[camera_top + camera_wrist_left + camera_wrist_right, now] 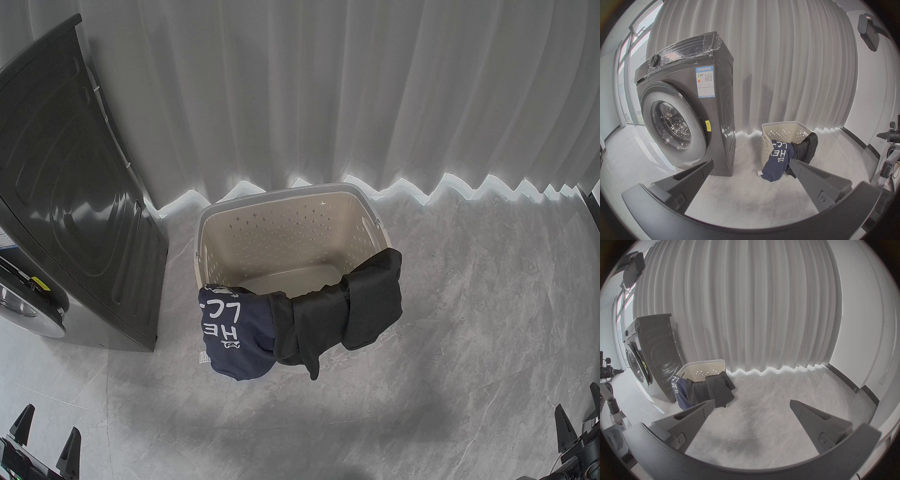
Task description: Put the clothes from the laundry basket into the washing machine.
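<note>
White-lettered navy shirt [234, 331] over laundry basket [281, 192] rim

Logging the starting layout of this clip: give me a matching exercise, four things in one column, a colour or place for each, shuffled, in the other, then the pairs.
1. washing machine
2. laundry basket
3. navy garment
4. black garment

A. cream, on the floor before the curtain
B. draped over the basket's near rim toward its right corner
C. dark grey, left of the basket
D. draped over the basket's near rim at its left corner

Pairs: 1-C, 2-A, 3-D, 4-B
</note>
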Available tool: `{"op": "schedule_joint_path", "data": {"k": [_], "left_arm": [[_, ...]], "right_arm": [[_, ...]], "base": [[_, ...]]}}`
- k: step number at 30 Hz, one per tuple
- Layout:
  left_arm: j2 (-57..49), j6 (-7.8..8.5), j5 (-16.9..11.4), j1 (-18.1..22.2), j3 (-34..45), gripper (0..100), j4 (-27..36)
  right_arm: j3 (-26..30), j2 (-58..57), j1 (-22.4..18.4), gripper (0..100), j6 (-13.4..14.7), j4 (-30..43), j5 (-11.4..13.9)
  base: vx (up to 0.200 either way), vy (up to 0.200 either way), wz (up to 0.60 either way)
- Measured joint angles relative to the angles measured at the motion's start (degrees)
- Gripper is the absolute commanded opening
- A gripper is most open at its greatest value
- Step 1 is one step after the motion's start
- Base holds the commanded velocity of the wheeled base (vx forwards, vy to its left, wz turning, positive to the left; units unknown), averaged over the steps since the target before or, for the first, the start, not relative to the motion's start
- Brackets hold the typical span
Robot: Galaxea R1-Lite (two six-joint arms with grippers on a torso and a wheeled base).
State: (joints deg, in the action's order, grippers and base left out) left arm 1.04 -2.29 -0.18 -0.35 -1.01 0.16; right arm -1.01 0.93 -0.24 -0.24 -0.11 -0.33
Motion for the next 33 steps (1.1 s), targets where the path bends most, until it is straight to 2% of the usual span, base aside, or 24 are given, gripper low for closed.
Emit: {"op": "schedule_joint_path", "data": {"k": [5, 17, 29, 33], "left_arm": [[0.00, 0.02, 0.02, 0.02, 0.00, 100, 0.05], [0.00, 0.00, 0.02, -0.02, 0.00, 100, 0.02], [0.00, 0.00, 0.00, 0.00, 0.00, 100, 0.02], [0.00, -0.02, 0.00, 0.02, 0.00, 100, 0.00]], "right_arm": [[0.00, 0.00, -0.02, 100, 0.00, -0.02, 0.00], [0.00, 0.00, -0.02, 100, 0.02, -0.02, 0.00], [0.00, 0.00, 0.00, 100, 0.00, 1.83, 0.00], [0.00, 0.00, -0.02, 100, -0.05, 0.11, 0.01]], "base": [[0.000, 0.200, 0.00], [0.000, 0.000, 0.00], [0.200, 0.000, 0.00], [0.000, 0.000, 0.00]]}}
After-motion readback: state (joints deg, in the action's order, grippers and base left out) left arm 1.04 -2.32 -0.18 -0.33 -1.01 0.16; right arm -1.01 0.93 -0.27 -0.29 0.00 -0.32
